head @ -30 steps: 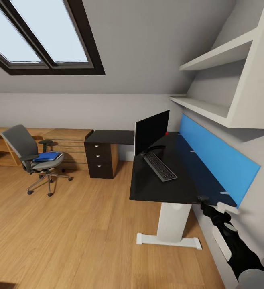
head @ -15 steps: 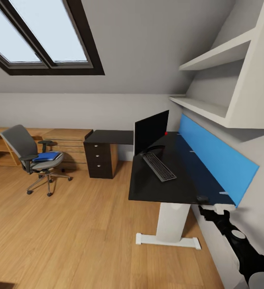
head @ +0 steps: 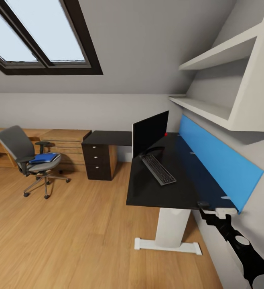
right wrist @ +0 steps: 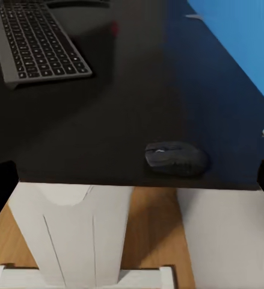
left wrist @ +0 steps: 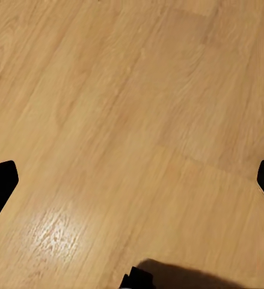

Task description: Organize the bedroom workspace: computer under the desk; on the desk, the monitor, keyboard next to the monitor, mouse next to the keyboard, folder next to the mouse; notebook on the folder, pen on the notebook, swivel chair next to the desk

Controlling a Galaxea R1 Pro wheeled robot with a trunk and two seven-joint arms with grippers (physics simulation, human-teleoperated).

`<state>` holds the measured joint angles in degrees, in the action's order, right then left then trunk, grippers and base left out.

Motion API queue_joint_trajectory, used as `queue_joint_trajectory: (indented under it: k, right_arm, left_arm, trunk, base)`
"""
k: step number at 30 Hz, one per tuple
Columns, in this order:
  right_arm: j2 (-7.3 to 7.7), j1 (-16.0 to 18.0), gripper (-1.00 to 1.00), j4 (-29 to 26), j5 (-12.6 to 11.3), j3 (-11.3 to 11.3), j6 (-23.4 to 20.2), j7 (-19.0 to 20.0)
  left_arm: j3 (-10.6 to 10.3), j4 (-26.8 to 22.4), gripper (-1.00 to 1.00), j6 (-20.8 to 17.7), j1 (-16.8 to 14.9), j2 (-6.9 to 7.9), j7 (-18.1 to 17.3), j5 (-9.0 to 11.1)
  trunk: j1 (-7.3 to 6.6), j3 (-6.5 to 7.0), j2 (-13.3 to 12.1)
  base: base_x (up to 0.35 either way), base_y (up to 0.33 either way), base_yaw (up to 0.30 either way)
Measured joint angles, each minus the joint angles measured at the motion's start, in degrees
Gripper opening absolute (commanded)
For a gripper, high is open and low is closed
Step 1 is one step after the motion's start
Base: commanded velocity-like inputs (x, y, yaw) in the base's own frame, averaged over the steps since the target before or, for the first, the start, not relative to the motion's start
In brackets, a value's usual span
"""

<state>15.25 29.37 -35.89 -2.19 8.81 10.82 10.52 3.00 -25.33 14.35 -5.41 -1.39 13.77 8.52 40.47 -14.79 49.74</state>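
- Two grippers stand with their jaws wide apart: the right gripper shows only dark fingertips at the opposite edges of the right wrist view, and the left gripper the same over bare wooden floor.
- The right gripper holds nothing and hangs just off the near edge of the desk, with the right arm reaching up from the lower right of the head view.
- The mouse, small and dark, lies on the desk top close to that near edge, well apart from the keyboard.
- The keyboard lies on the desk just in front of the monitor, which stands upright on the black top.
- A blue panel runs along the wall side of the desk, and white shelves hang above it.
- The black drawer unit sits under the far wing of the desk, beside a light-wood cabinet.
- The swivel chair stands on the floor well apart from the desk, near the cabinets, with the blue folder lying on its seat.
- A skylight is set in the sloping ceiling.
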Motion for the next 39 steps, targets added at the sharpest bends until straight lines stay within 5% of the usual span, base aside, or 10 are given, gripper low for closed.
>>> queue_joint_trajectory:
  k: [25, 28, 33, 39]
  right_arm:
    - [-1.89, 0.0, 1.0, -0.6, 0.4, 0.0, 2.1, -0.4]
    - [-1.76, 0.0, 1.0, 2.2, 0.3, 0.1, 1.8, -1.3]
    - [-1.77, 1.8, 1.0, 4.5, 0.2, 0.0, -5.0, -6.7]
    - [-1.79, 3.2, 1.0, 4.8, 0.2, 0.1, -11.0, -7.9]
  left_arm:
    - [0.0, 0.0, 1.0, -0.3, 0.0, 0.1, 0.0, 0.0]
    - [-1.0, 0.0, 1.0, -0.2, 0.0, -0.09, 0.2, -1.6]
    - [-2.0, -0.4, 1.0, 0.3, 0.0, -0.2, 0.5, -3.7]
    - [-1.8, -4.4, 1.0, 0.4, 0.0, -0.14, 0.4, -3.8]
  trunk:
    - [0.01, 0.0, 0.0]
    - [0.02, 0.0, 0.0]
    - [0.02, 0.0, 0.0]
    - [0.02, 0.0, 0.0]
  base:
    - [0.199, -0.116, 0.0]
    - [0.054, -0.052, 0.0]
    - [0.01, -0.01, 0.0]
    - [0.001, -0.001, 0.0]
